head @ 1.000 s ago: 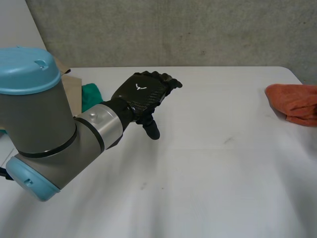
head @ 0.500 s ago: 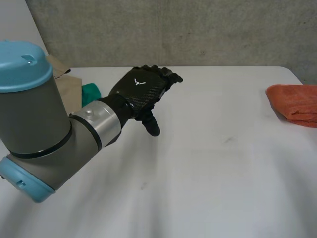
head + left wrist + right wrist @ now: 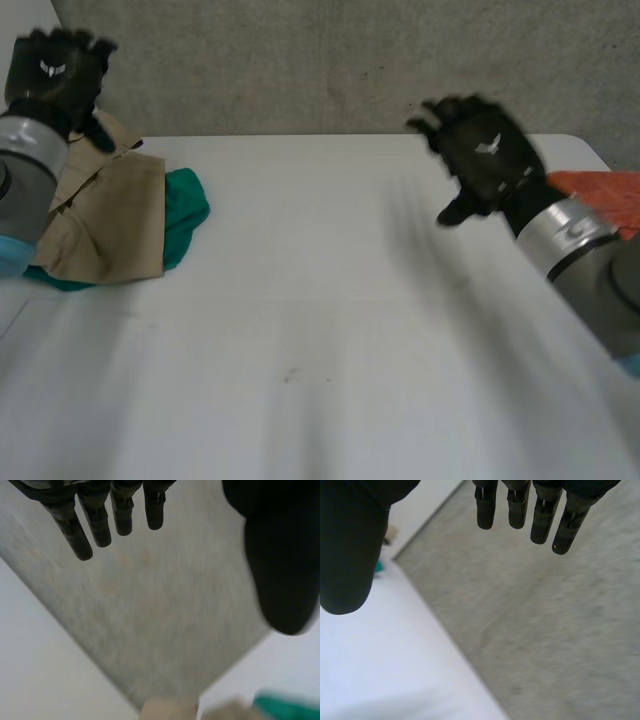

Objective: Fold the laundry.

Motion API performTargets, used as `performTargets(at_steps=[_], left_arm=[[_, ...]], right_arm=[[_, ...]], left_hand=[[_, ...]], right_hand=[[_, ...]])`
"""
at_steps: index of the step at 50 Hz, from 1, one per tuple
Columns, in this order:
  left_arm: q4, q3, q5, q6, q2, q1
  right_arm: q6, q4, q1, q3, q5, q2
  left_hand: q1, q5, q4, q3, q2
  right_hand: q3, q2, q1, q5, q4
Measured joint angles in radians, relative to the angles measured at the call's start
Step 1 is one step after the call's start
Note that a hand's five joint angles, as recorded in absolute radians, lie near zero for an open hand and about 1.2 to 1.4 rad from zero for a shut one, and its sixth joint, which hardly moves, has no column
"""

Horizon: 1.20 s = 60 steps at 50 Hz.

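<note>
A tan cloth [image 3: 110, 215] lies over a green cloth [image 3: 185, 205] in a heap at the table's left. An orange cloth [image 3: 605, 195] lies at the right edge. My left hand [image 3: 58, 72] is raised above the heap's far side, open, with nothing in it. My right hand [image 3: 485, 155] hangs open in the air over the table's right half, just left of the orange cloth, empty. In the left wrist view its fingers [image 3: 95, 517] and thumb [image 3: 280, 560] are spread, with tan cloth [image 3: 170, 711] and green cloth [image 3: 287, 705] far below. Straight fingers [image 3: 530, 507] show in the right wrist view.
The white table [image 3: 330, 330] stretches between the two piles. A grey concrete wall [image 3: 350, 65] stands behind its far edge, seen close in both wrist views.
The left arm has swung from the table's middle back to the far left, uncovering the tan and green heap. The right hand has come into view at the right.
</note>
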<state>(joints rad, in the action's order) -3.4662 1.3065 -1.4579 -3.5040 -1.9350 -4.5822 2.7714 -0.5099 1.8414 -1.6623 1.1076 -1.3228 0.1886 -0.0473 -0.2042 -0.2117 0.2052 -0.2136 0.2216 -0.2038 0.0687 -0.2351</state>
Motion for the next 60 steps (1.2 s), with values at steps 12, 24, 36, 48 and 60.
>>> performTargets(at_steps=[12, 24, 36, 48, 60], left_arm=[[0.066, -0.141, 0.139, -0.484, -0.400, -0.177], [0.044, -0.191, 0.089, -0.510, -0.494, -0.162], [-0.081, 0.026, 0.076, -0.144, -0.178, 0.070], [-0.052, 0.202, 0.090, 0.210, 0.063, 0.447], [-0.008, 0.229, 0.078, 0.132, -0.078, 0.687]], right_arm=[[-0.202, 0.173, 0.051, -0.093, 0.010, 0.046], [-0.230, 0.203, 0.038, -0.096, 0.011, 0.066], [-0.219, 0.198, 0.000, -0.088, 0.025, 0.065], [-0.186, 0.197, -0.064, -0.030, 0.153, 0.055], [-0.106, 0.198, -0.115, 0.005, 0.190, 0.054]], left_hand=[[0.007, -0.002, -0.004, -0.003, 0.004], [0.823, -0.895, -0.971, -0.905, 0.949], [0.938, -0.940, -0.994, -0.972, 0.988], [0.939, -0.948, -0.983, -0.965, 0.980], [-0.002, 0.002, 0.003, 0.002, -0.001]], right_hand=[[0.000, 0.000, 0.000, 0.000, 0.000], [0.000, 0.000, 0.000, 0.000, 0.000], [0.000, 0.000, 0.000, 0.000, 0.000], [0.000, 0.000, 0.000, 0.000, 0.000], [0.000, 0.000, 0.000, 0.000, 0.000]])
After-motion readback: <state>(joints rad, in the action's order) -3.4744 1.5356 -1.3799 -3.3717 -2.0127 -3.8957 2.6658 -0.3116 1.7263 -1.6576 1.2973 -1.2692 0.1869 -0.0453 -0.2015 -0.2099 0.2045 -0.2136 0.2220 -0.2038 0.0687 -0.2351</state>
